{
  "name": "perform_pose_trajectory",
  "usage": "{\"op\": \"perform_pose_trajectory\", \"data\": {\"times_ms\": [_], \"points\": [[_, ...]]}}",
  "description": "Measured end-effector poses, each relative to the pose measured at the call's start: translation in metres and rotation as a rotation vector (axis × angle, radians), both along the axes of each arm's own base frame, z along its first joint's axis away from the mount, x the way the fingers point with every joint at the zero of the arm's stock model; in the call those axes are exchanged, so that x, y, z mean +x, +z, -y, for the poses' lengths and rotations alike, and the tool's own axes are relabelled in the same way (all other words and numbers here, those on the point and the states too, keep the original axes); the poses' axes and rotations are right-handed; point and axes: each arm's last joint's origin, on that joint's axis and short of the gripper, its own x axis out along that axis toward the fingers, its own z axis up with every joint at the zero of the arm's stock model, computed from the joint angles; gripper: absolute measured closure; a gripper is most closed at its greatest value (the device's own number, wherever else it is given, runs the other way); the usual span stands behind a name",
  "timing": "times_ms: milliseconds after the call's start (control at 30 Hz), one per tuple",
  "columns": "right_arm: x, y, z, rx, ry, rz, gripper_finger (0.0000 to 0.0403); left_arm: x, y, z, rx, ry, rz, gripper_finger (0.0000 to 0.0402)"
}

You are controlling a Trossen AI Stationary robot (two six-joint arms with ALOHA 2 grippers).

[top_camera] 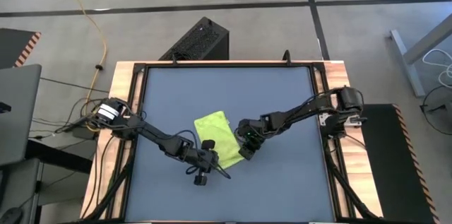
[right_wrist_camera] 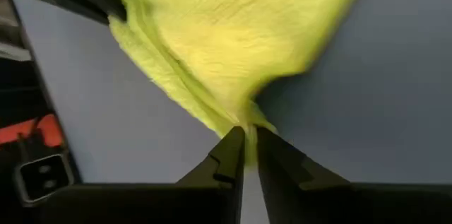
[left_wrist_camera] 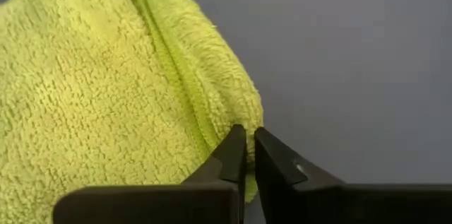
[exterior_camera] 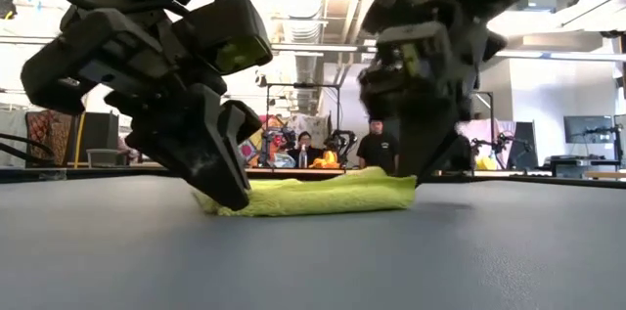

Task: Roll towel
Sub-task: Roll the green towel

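Left gripper (exterior_camera: 220, 188) fingers pinching towel (exterior_camera: 323, 196) edge, right gripper (exterior_camera: 416, 168) likewise, both arms angled down

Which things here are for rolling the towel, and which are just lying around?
For the job:
- towel, folded on the table
- left claw, shut on the towel's near edge
- right claw, shut on the towel's near edge too

Just lying about:
- black box on the floor
- yellow cable on the floor
- people in the room behind
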Motion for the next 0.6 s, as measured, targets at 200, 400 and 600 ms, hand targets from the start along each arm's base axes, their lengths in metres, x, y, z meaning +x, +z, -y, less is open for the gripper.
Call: {"op": "perform_pose_trajectory", "data": {"times_ms": [200,400,600], "points": [[-0.016,0.027,0.003,-0.097,0.097,0.038,0.0303,-0.002,0.001,0.003,-0.045,-0.019,-0.02,0.04],[-0.026,0.054,-0.028,-0.386,0.606,0.379,0.0267,-0.003,0.004,0.005,-0.061,-0.025,-0.017,0.0401],[-0.028,0.049,-0.078,-0.652,0.973,0.612,0.0252,-0.003,0.004,0.005,-0.099,-0.005,-0.031,0.0401]]}}
